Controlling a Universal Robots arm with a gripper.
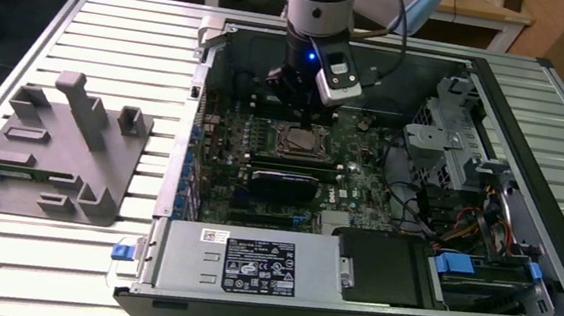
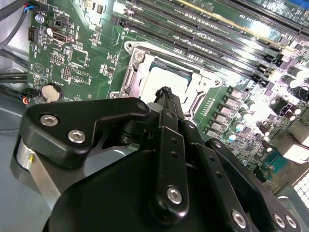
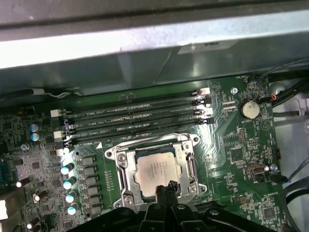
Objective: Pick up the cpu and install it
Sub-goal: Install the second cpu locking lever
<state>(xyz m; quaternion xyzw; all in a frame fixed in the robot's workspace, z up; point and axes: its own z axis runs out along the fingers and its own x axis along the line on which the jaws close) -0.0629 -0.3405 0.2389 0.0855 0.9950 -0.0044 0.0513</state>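
The cpu (image 3: 155, 170), a flat square chip with a silvery top, lies in the metal-framed socket (image 3: 120, 170) of the green motherboard (image 1: 361, 182) inside the open computer case. In the second wrist view the cpu (image 2: 166, 78) shows pale within the socket frame. My gripper (image 3: 167, 187) hangs just above the chip's near edge, its black fingertips pressed together with nothing between them; the same closed tips (image 2: 166, 93) appear in the second wrist view. In the exterior view the gripper (image 1: 303, 116) stands over the cpu (image 1: 297, 139) near the case's back wall.
Several memory slots (image 3: 135, 118) run beside the socket. A black block (image 1: 284, 185) sits in front of the socket, toward the power supply (image 1: 245, 262). Drive cages and cables (image 1: 457, 174) fill the exterior view's right. A grey fixture tray (image 1: 51, 150) rests on the slatted table at the left.
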